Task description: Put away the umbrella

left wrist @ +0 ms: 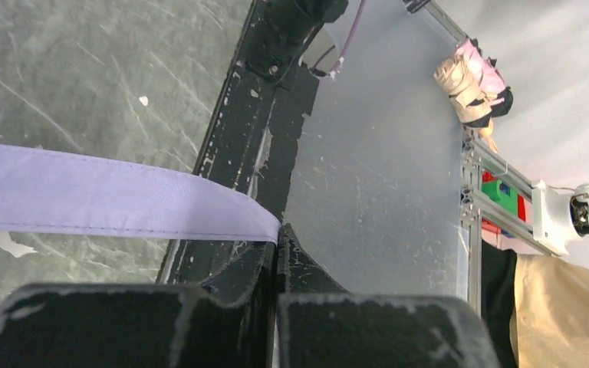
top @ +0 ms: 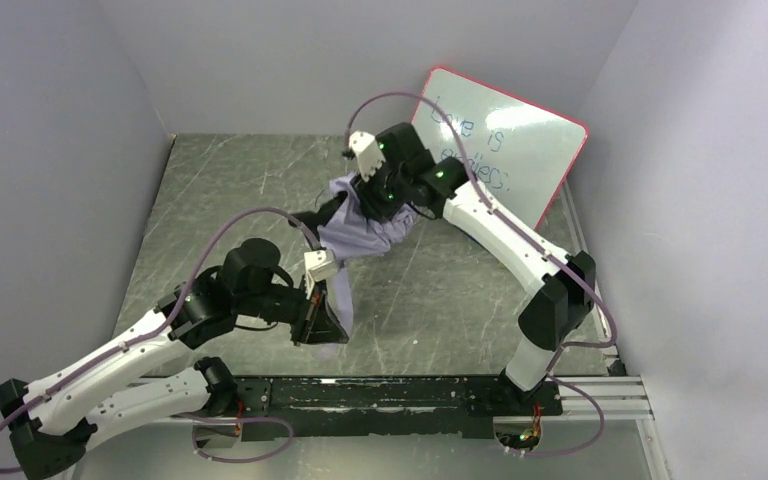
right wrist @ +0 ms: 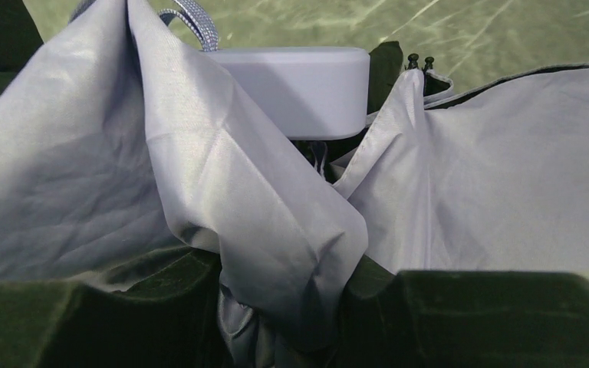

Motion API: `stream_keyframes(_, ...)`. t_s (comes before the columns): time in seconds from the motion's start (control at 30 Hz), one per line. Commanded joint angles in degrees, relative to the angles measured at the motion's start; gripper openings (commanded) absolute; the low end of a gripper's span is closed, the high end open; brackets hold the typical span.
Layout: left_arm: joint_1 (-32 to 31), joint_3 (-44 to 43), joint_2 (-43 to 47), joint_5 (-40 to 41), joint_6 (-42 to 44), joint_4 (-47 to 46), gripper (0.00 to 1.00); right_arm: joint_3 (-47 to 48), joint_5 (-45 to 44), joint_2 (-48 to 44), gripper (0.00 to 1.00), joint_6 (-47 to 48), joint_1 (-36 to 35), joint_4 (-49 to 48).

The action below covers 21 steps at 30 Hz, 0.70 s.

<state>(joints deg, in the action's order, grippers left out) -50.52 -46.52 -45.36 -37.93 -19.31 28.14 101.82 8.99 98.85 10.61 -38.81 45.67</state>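
The umbrella (top: 360,232) is lavender-purple with a black lining; its handle (right wrist: 299,88) is pale lilac. Under it the counter (top: 220,190) is dark grey-green, streaked white. Behind the umbrella, the whiteboard (top: 520,140) is white, red-edged, with blue writing.

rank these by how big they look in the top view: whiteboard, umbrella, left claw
1. whiteboard, largest even though it is partly hidden
2. umbrella, bunched fabric plus a trailing strip
3. left claw, clearly smallest

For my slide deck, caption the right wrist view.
Right gripper pinching a fold of the lavender umbrella, pale handle just beyond.
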Motion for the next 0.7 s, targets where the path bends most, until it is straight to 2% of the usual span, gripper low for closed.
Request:
stream_keyframes(0.0, -2.92, -2.9, -1.24, 5.34, -2.39, 6.48, 0.05, -10.57, -2.87, -4.17, 0.0, 6.34, -1.86, -8.64)
stream_keyframes(0.13, -3.09, -0.06, 1.17, 8.77, -6.17, 8.22, 0.05, -22.45, -2.03, -7.67, 0.0, 8.23, -3.86, -20.3)
stream_keyframes(0.3, -3.08, 6.1, 3.14, 10.11, -14.44, 7.0, 0.05, -31.16, -2.88, -9.47, 0.0, 8.72, -4.83, -30.1)
stream_keyframes(0.47, -4.12, 15.83, 7.0, 8.88, -25.11, -2.43, 0.05, -34.94, -5.6, -10.58, 0.0, 9.15, -4.87, -40.02)
stream_keyframes(0.57, -5.21, 17.72, 8.34, 10.68, -26.79, -4.42, 0.05, -35.45, -7.5, -10.1, 0.0, 11.06, -4.92, -47.16)
stream_keyframes(0.67, -6.03, 19.48, 6.74, 10.7, -27.05, -5.81, 0.05, -35.14, -5.32, -8.7, 0.0, 13.48, -4.88, -51.79)
